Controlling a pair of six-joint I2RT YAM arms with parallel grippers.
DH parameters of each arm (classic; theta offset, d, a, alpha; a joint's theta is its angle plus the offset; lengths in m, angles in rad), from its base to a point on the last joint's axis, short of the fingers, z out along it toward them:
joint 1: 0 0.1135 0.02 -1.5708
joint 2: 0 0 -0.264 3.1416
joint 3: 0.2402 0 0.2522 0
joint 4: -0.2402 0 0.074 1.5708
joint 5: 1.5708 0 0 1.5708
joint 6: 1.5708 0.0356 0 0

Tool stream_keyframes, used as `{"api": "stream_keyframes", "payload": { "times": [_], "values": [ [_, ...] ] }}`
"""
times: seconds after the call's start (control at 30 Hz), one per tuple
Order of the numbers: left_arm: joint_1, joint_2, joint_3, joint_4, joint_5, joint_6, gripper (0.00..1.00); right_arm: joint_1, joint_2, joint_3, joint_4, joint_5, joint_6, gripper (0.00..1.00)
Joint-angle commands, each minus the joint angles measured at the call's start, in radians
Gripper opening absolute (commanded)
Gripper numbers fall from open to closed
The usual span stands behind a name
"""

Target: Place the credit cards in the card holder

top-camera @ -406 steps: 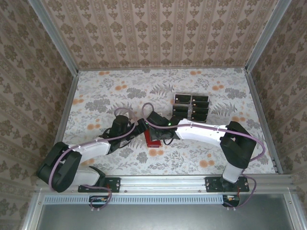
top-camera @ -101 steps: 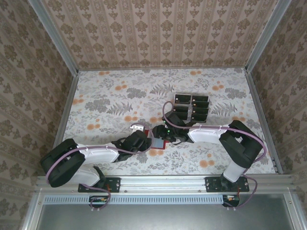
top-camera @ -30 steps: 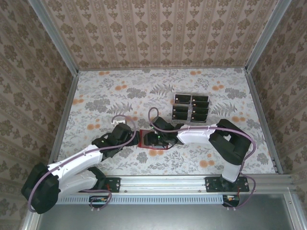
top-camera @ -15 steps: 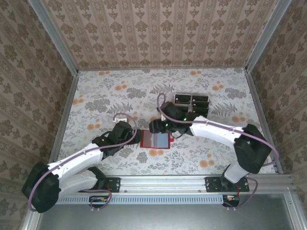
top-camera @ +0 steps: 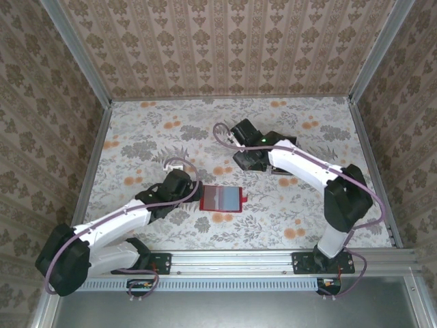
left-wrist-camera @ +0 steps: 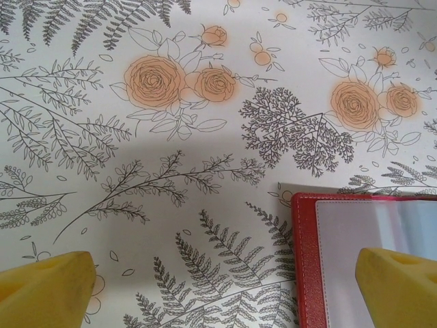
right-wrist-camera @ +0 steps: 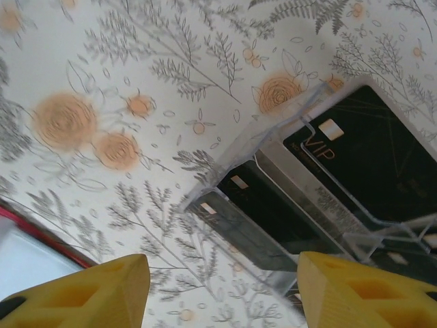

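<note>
Right hand point(right-wrist-camera: 222, 294) has left the card holder point(top-camera: 222, 198). Half a second ago it hung at the holder's 12 o'clock edge, and a second ago it was directly over the red cover. In the top view it now sits at about 1 o'clock from the holder, above the clear rack point(right-wrist-camera: 287, 116). Its yellow fingers point(right-wrist-camera: 75, 294) stand well apart with nothing between them.

The right arm stretches from its base at 5 o'clock, elbow out toward 3 o'clock, with the forearm running back toward 10 o'clock. Its wrist camera looks down at a slant on the rack.

The left hand point(left-wrist-camera: 222, 290) has stayed at the holder's 9 o'clock edge, spread as wide as it goes and empty. One finger is over the floral surface point(top-camera: 150, 130) and the other over the holder's pale inner page. Whether that finger touches the page I cannot tell. The left arm lies low and long from its base at 7 o'clock.

The card holder lies open and flat where it lay half a second ago, a little toward 6 o'clock of the surface's middle. Its red border frames a pale translucent sleeve.

The credit cards point(right-wrist-camera: 382, 150) stand in the rack's stepped tiers, black faces up. The largest in view bears a pale chip and the letters VIP.
</note>
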Motion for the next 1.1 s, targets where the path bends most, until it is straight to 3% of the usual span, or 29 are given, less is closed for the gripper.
{"api": "stream_keyframes", "payload": {
  "times": [0.0, 0.37, 1.07],
  "values": [
    [0.005, 0.024, 0.048, -0.002, -0.003, 0.006, 1.00, 0.000, 0.051, 0.061, -0.115, 0.079, -0.162, 0.61],
    [0.005, 0.035, 0.050, -0.004, -0.009, 0.014, 1.00, 0.001, 0.134, 0.067, -0.129, 0.064, -0.181, 0.54],
    [0.005, 0.016, 0.014, 0.042, -0.040, -0.012, 1.00, -0.011, 0.246, 0.079, -0.104, 0.172, -0.231, 0.48]
  ]
}}
